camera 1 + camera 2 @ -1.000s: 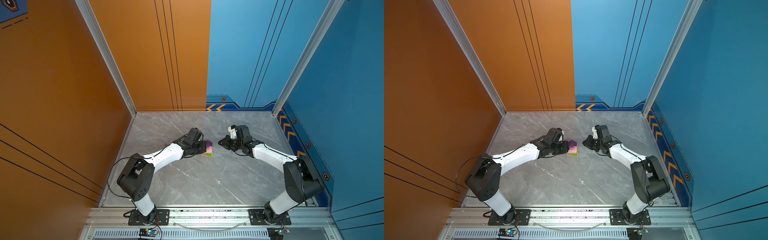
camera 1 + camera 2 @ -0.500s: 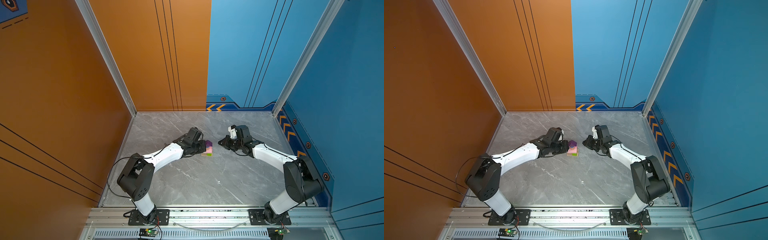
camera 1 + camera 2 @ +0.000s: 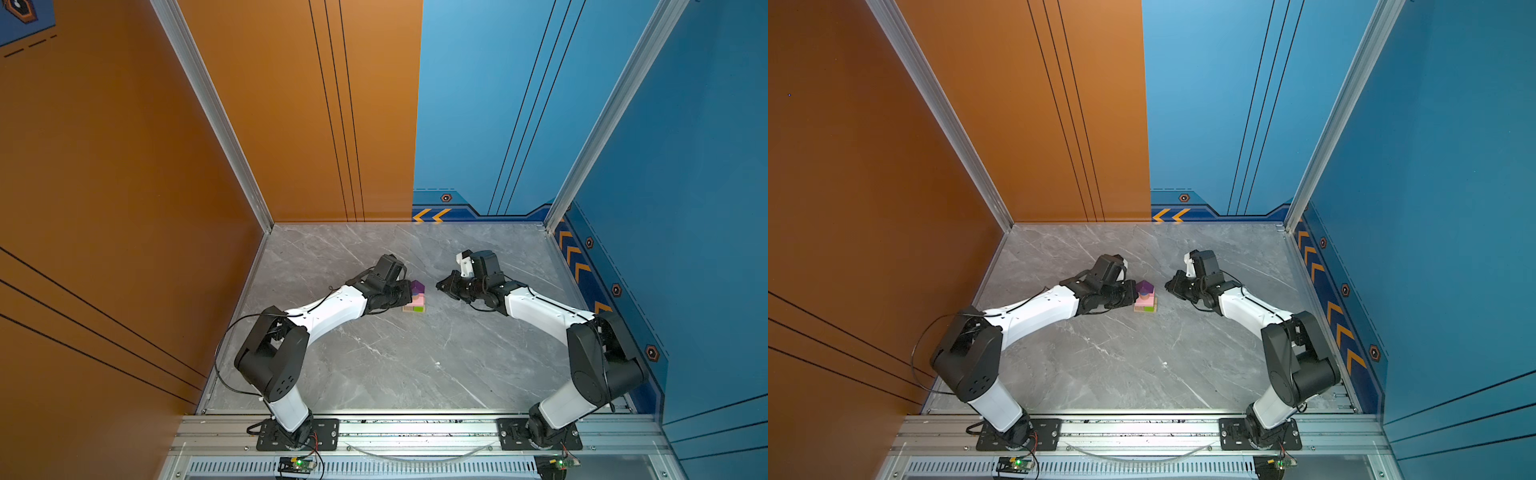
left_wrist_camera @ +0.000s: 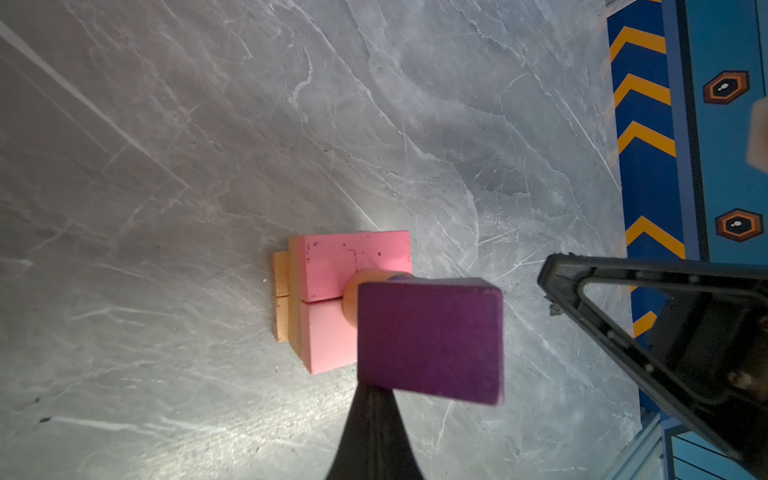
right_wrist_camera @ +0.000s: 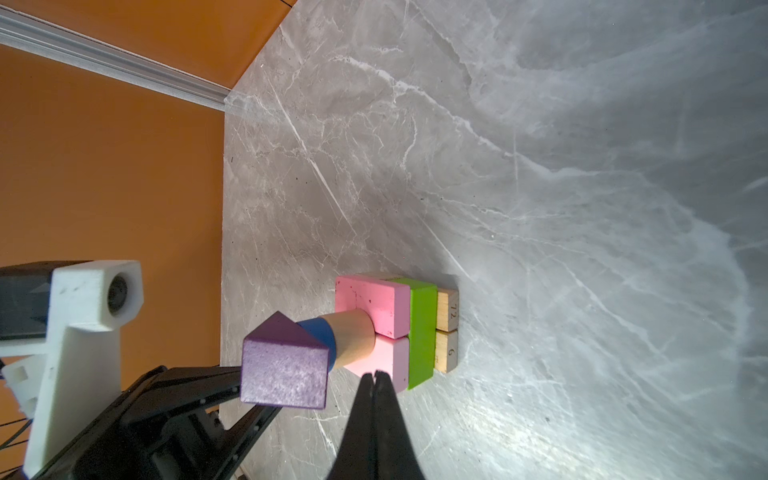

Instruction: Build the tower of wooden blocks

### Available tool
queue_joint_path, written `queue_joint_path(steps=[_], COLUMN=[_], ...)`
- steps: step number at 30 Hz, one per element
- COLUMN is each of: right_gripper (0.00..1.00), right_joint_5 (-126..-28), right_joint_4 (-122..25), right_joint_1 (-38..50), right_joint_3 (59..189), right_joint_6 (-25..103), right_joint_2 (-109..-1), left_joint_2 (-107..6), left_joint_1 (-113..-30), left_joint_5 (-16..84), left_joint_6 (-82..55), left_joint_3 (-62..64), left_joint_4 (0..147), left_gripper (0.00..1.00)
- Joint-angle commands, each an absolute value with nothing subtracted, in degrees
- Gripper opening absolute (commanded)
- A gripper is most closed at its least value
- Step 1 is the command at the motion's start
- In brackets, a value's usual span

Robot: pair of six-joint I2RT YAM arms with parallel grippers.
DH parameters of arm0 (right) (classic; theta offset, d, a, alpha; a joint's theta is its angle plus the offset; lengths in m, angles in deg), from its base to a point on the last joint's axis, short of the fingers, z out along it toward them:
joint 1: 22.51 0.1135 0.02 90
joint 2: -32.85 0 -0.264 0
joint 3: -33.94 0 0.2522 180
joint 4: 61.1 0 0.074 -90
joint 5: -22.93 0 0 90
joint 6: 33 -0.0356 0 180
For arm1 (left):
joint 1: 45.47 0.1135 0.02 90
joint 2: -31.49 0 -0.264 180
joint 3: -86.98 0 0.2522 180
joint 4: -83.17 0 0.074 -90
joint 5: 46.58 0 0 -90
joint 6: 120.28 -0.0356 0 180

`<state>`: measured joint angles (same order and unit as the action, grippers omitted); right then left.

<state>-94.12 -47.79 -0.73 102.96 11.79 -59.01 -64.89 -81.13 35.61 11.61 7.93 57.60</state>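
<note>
The wood block tower (image 3: 415,297) (image 3: 1145,297) stands upright mid-table. From the table up it has tan bars (image 5: 447,328), a lime-green bar (image 5: 422,332), two pink slabs (image 5: 372,299) (image 4: 353,257), a tan cylinder (image 5: 353,340), a blue cylinder (image 5: 322,332) and a purple peaked block (image 5: 284,365) (image 4: 430,340). My left gripper (image 3: 409,291) (image 3: 1135,293) is shut and empty, close against the tower's left side; the purple block hides its tips in the left wrist view. My right gripper (image 5: 376,374) (image 3: 439,286) is shut and empty, a short way right of the tower.
The grey marble table (image 3: 395,365) is walled by an orange panel (image 3: 124,208) on the left and blue panels (image 3: 665,249) at the back and right. An aluminium rail (image 3: 415,432) carrying both arm bases runs along the front edge.
</note>
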Motion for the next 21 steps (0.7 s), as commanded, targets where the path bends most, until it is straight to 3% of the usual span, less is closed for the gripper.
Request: queue_joint_path(steps=[1,21], right_gripper=[0.00,0.00], right_joint_5=[-95.1,-88.9], right_joint_4=[-46.8,-38.3], right_joint_1=[-1.1,5.3], right_joint_3=[102.4,102.1], right_joint_6=[11.8,13.9], right_joint_2=[-56.9,-50.0], left_joint_2=[-64.3,-47.4], left_joint_1=[-81.6,-83.9], left_joint_5=[34.3,39.3], left_joint_6=[11.1,10.0], left_joint_3=[7.2,17.3], left_joint_4=[56.4,53.1], left_gripper=[0.00,0.00])
